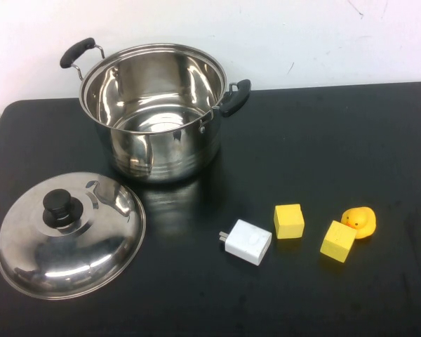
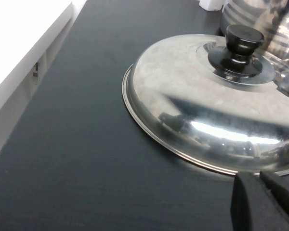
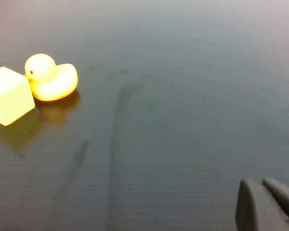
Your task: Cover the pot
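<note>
The pot, a large shiny steel stockpot with two black handles, stands open and empty at the back of the black table. Its domed steel lid with a black knob lies on the table in front of it to the left. Neither arm shows in the high view. In the left wrist view, my left gripper is shut and empty, just short of the lid's rim, with the pot's wall behind. My right gripper is shut and empty above bare table.
A white charger, two yellow cubes and a yellow rubber duck lie at the front right. The duck and one cube also show in the right wrist view. The table's left edge meets a white surface.
</note>
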`<act>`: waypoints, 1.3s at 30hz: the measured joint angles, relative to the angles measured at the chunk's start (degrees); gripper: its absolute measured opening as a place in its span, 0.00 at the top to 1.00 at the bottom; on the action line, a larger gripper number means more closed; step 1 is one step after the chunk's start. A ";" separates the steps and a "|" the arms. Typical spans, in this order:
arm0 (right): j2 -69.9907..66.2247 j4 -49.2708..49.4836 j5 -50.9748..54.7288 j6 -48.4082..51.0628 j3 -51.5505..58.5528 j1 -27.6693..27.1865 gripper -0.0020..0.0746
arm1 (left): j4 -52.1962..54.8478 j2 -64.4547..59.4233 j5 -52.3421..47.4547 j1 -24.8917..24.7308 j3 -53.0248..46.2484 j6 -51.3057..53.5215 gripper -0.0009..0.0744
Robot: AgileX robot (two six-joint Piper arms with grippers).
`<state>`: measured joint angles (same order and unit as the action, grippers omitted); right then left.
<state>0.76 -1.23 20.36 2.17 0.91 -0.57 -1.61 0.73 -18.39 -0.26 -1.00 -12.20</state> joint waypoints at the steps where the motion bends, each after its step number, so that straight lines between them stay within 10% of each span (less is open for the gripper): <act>1: 0.00 0.00 0.00 0.00 0.00 0.00 0.98 | 0.00 0.00 0.00 0.00 0.00 0.00 0.99; 15: 0.00 0.00 0.00 0.00 0.00 0.00 0.98 | 0.00 0.00 3.97 0.00 -0.10 0.09 0.99; 39: 0.00 0.00 0.00 0.00 0.00 0.00 0.98 | -1.01 0.06 43.29 0.00 0.07 0.50 0.99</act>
<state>0.76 -1.23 20.36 2.17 0.91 -0.57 -2.61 0.78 24.90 -0.26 -0.93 -11.69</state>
